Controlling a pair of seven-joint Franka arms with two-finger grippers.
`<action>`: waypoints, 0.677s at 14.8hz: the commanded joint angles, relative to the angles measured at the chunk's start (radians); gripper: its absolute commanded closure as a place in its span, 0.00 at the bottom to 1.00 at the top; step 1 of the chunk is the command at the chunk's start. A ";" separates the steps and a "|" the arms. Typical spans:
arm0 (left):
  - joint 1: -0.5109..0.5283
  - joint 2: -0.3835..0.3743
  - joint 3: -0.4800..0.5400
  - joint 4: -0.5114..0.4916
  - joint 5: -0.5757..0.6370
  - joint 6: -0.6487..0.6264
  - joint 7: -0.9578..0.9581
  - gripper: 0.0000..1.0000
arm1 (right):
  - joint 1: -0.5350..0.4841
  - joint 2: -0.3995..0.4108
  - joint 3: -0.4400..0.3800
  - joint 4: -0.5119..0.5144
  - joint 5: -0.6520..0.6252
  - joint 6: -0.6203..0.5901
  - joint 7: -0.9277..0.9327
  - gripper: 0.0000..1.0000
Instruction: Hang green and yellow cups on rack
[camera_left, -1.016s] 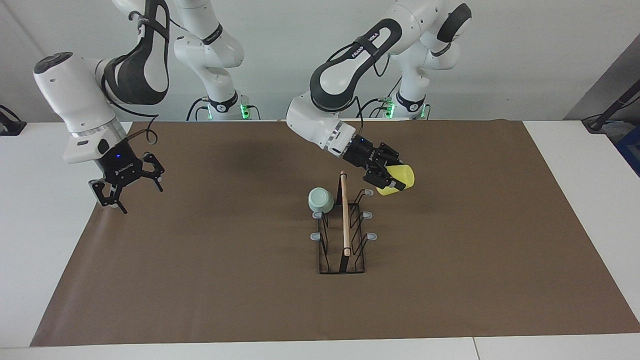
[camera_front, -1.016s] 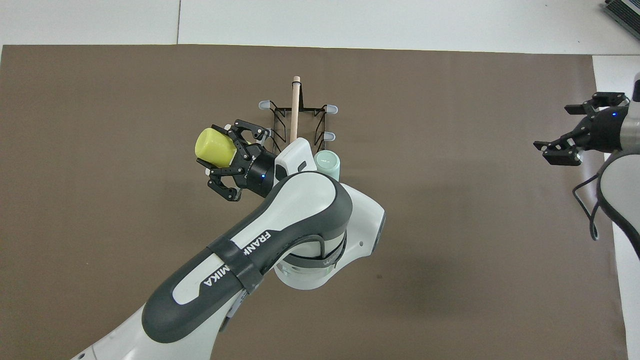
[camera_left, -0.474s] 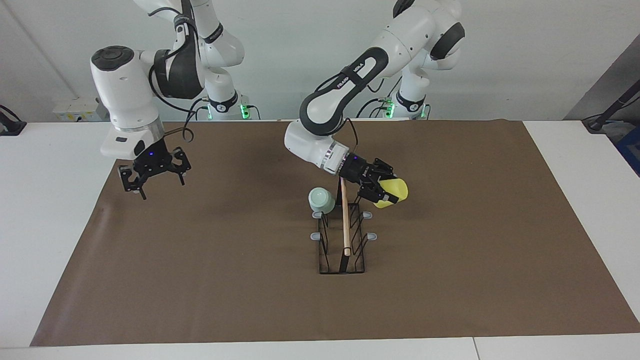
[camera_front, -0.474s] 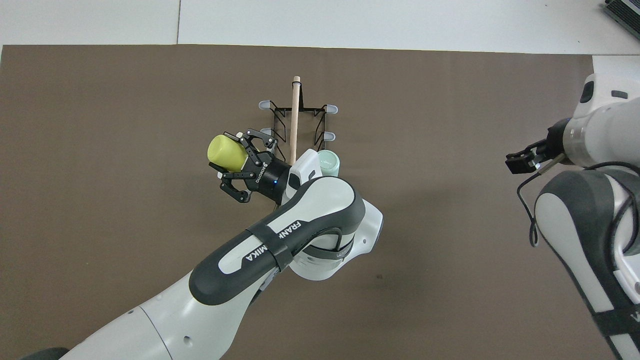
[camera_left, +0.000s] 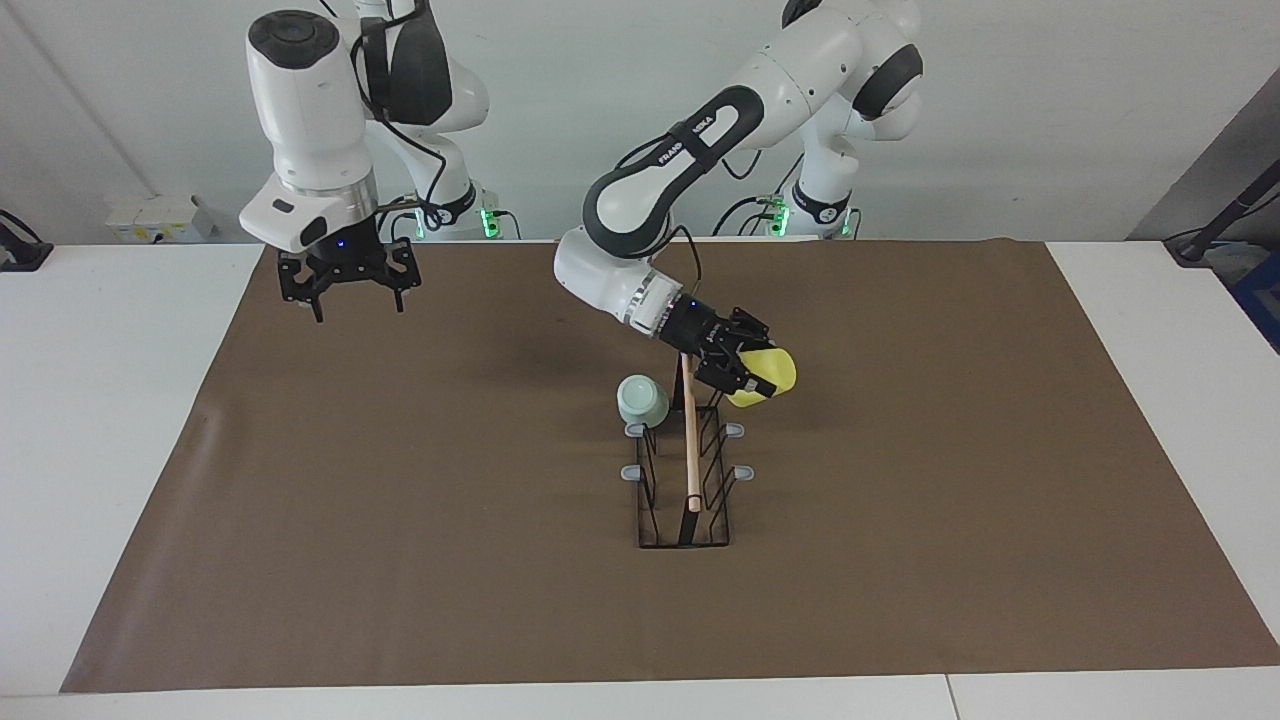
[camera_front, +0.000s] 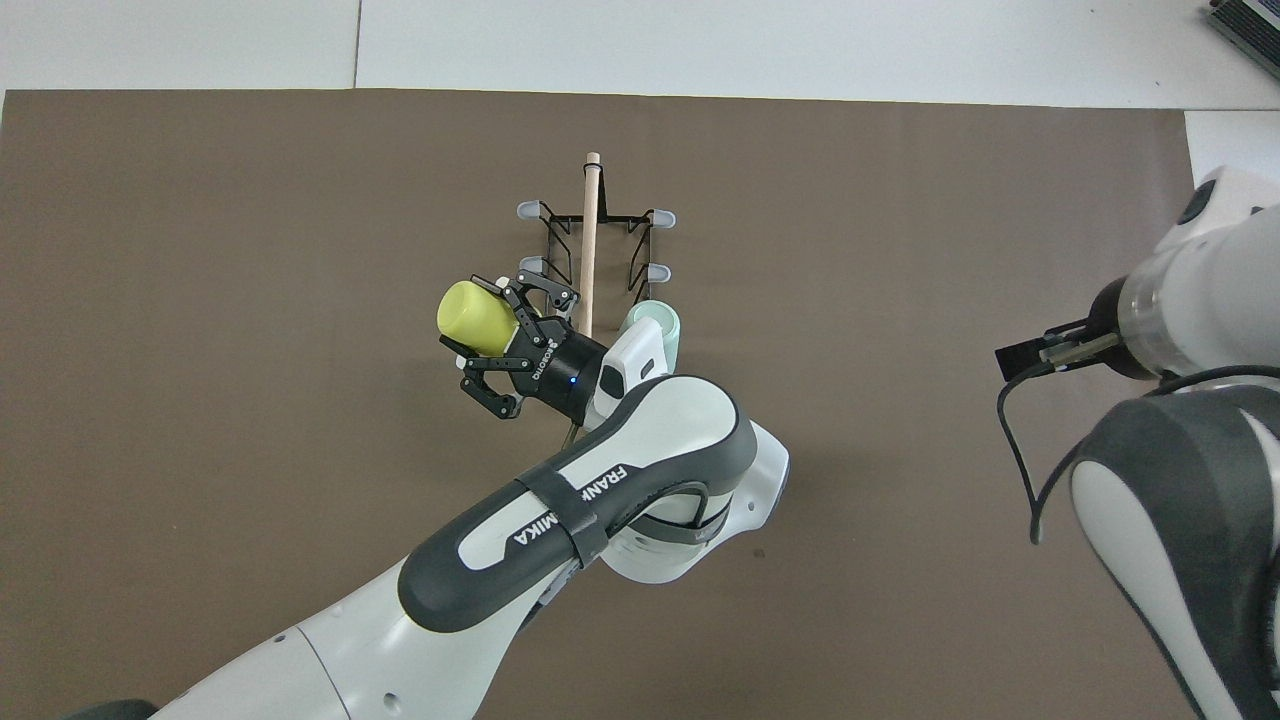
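You have two cups, one rack and two arms on the brown mat (camera_left: 400, 560). The rack (camera_left: 688, 470) stands at frame centre in the facing view, its wooden rod along the top; five grey prong tips show, the sixth is covered.

The green cup (camera_left: 641, 400) hangs upside down on the prong at the rack's upper left corner in the facing view.

The left arm reaches from the upper right down to the rack's upper right corner. Its left gripper (camera_left: 745, 375) points sideways, with jaws clamped on the yellow cup (camera_left: 768, 374). The cup is tilted, held in the air against the rack's top end; its mouth is hidden.

The right gripper (camera_left: 345, 290) hangs at upper left, above the mat's edge. It points down with jaws spread wide and holds nothing.
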 joint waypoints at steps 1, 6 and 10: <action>-0.016 0.001 -0.003 0.003 -0.022 -0.014 -0.018 1.00 | -0.043 0.018 -0.013 0.105 0.134 -0.120 0.053 0.00; -0.016 0.004 -0.022 0.000 -0.029 -0.017 -0.031 1.00 | -0.079 0.028 -0.018 0.150 0.196 -0.213 0.050 0.00; -0.022 0.002 -0.037 -0.002 -0.054 -0.030 -0.041 0.05 | -0.076 0.022 -0.017 0.131 0.194 -0.208 0.046 0.00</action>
